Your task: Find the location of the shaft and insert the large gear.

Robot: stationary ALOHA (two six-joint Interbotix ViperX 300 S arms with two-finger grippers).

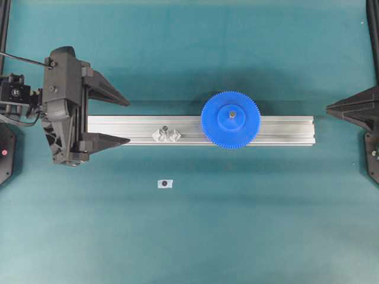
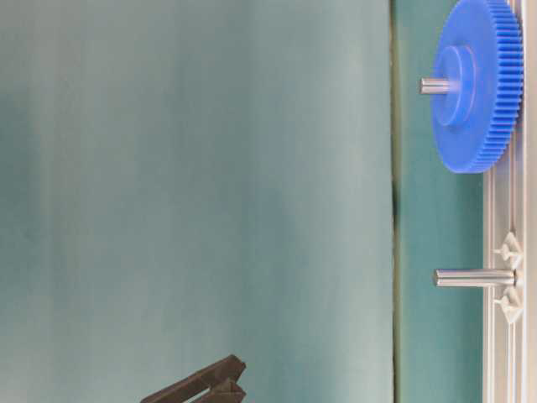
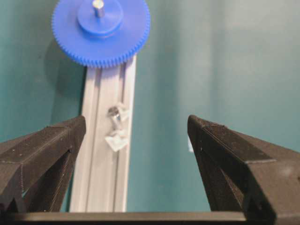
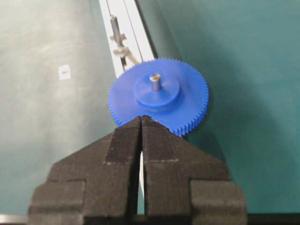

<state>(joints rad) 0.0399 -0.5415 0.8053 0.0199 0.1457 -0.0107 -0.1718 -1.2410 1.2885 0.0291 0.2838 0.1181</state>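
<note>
The large gear [image 1: 230,119], bright blue, sits flat on the aluminium rail [image 1: 136,124] with the shaft [image 1: 232,112] poking up through its hub. The side view shows the gear [image 2: 478,84] down against the rail and the shaft tip [image 2: 435,85] standing proud. A second, bare shaft [image 1: 166,133] stands between two shiny brackets further left. My left gripper [image 1: 125,122] hangs wide open over the rail's left end, holding nothing. In the left wrist view the gripper [image 3: 136,126] frames the bare shaft [image 3: 114,115]. My right gripper [image 1: 329,109] is shut and empty, just off the rail's right end, to the right of the gear [image 4: 159,96].
A small white tag [image 1: 164,183] with a dark hole lies on the teal mat in front of the rail. Black frame posts run along the left and right borders of the overhead view.
</note>
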